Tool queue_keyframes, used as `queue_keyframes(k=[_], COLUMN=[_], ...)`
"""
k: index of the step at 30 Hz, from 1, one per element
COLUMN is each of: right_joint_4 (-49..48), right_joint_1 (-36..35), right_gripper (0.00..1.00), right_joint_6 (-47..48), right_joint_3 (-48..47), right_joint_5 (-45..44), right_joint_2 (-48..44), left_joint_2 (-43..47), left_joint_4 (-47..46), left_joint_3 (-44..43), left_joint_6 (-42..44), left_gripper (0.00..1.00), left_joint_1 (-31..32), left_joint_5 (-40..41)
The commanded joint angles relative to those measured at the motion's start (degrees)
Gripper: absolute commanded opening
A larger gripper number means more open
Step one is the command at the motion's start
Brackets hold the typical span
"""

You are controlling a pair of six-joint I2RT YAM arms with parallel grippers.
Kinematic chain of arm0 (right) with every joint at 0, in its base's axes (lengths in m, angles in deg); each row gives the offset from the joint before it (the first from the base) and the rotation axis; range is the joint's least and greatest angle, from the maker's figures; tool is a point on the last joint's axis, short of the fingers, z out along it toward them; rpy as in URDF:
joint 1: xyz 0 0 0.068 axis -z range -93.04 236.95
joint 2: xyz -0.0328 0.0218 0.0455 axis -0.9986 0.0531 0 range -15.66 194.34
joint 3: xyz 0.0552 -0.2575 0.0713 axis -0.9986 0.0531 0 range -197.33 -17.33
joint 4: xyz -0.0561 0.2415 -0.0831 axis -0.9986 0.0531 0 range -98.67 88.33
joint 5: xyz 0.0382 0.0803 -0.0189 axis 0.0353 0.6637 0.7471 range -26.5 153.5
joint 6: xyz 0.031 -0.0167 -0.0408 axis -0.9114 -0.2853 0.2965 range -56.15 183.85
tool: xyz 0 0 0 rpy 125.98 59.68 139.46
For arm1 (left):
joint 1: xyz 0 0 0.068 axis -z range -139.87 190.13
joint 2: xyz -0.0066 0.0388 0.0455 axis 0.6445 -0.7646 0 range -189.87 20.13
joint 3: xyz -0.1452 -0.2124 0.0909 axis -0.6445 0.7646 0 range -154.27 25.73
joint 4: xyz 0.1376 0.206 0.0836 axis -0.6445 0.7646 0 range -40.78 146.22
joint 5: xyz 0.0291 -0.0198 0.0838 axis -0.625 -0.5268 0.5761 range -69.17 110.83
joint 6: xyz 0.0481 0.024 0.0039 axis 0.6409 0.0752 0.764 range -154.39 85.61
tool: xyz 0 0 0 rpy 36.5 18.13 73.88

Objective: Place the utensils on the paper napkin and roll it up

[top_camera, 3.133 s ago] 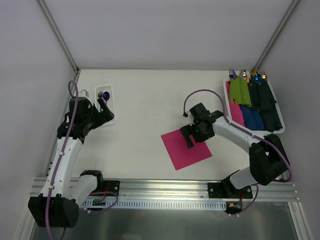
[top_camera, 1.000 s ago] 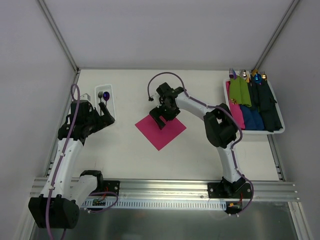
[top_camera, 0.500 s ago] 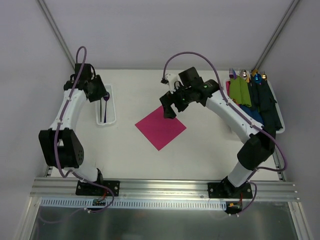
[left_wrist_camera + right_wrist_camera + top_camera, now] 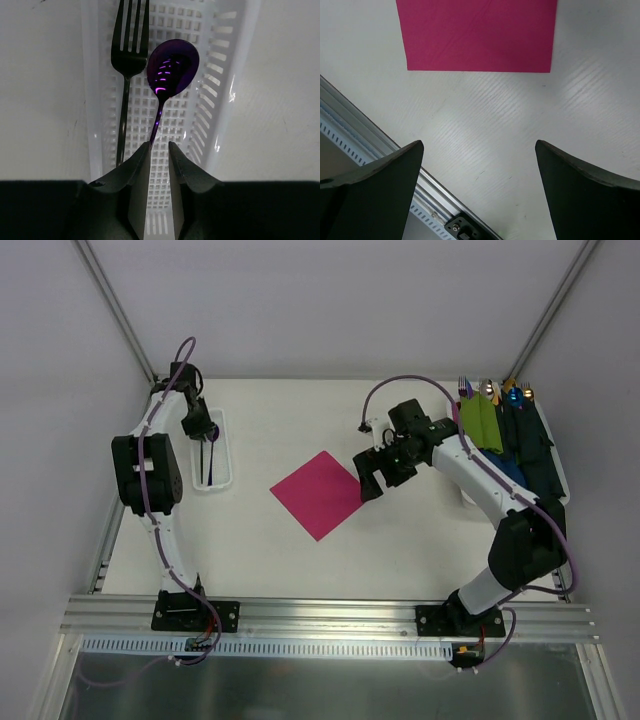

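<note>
Overhead view of a white table (image 4: 300,570), two robot arms mounted at its near edge.

Far left: a narrow white mesh basket (image 4: 213,486) close to the table's left edge. Left arm folded back over it, left gripper (image 4: 159,146) pointing down into it. Inside the basket, side by side and lengthwise, a dark four-tined fork (image 4: 126,55) and a glossy dark-purple spoon (image 4: 172,65). Fork to the left of the spoon in the wrist view, tines and bowl at the end away from the gripper. Fingers (image 4: 137,167) drawn close, only a thin gap between them, the spoon's slim handle running into that gap right beside one finger. Impossible to tell whether pinched or merely straddled. Fork handle outside the fingers, apart from them.

Centre of the table: the magenta-pink paper napkin (image 4: 320,495), lying flat, turned like a diamond, well apart from the basket and both utensils.

Just right of the napkin's right-hand corner: the right gripper (image 4: 479,145), raised above bare table, fingers spread wide apart, gripping nothing. In its wrist view, one straight napkin edge across the top and a metal rail (image 4: 350,117) at lower left.

Far right: a white tray (image 4: 540,504) of rolled napkin bundles — green (image 4: 480,420), blue (image 4: 505,478), dark navy (image 4: 538,450) — with utensil tips poking out at the far end.
</note>
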Motion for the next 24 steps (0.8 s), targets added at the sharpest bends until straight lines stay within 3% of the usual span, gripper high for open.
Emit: queue_keyframes(k=[1, 24], right_joint_4=[0.35, 0.44], right_joint_1=[1.27, 2.15], right_gripper=[0.99, 0.99], right_joint_6=[-0.85, -2.0], right_joint_3=[0.28, -0.86], right_joint_5=[1.0, 2.85], right_joint_2=[-3.77, -1.13], left_joint_2=[-2.43, -8.51], left_joint_4=[2.31, 2.23], left_joint_3=[-4.02, -3.77], left_joint_6=[2.48, 2.4], left_gripper=[0.22, 0.24], left_joint_1=[-1.14, -1.22], left_joint_5=[1.88, -4.27])
